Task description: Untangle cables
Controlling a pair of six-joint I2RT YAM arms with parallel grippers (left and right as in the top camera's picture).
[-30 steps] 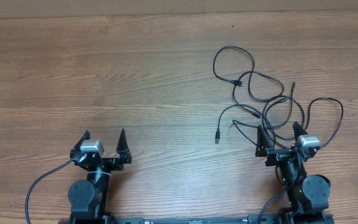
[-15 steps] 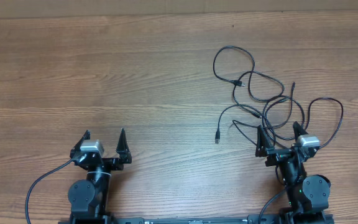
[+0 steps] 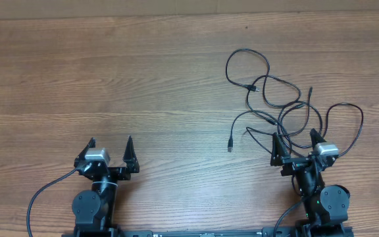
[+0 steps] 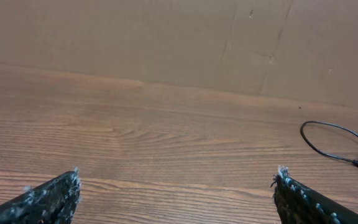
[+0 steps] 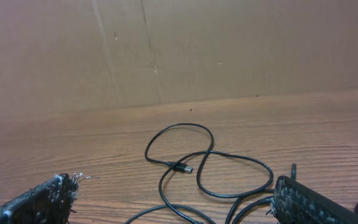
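Thin black cables [image 3: 278,99] lie in tangled loops on the right half of the wooden table, with one plug end [image 3: 230,143] pointing toward me and another plug [image 3: 252,86] inside the far loops. In the right wrist view the cable loops [image 5: 207,171] cross just ahead of the fingers, a plug [image 5: 183,168] among them. My right gripper [image 3: 297,141] stands open at the near edge of the tangle, its fingertips over the nearest strands. My left gripper [image 3: 109,146] is open over bare wood, far to the left of the cables. One cable loop [image 4: 334,142] shows at the right of the left wrist view.
A brown cardboard wall [image 4: 179,37] stands along the table's far edge. Thin black wires [image 3: 41,197] run from the grippers at the near edge.
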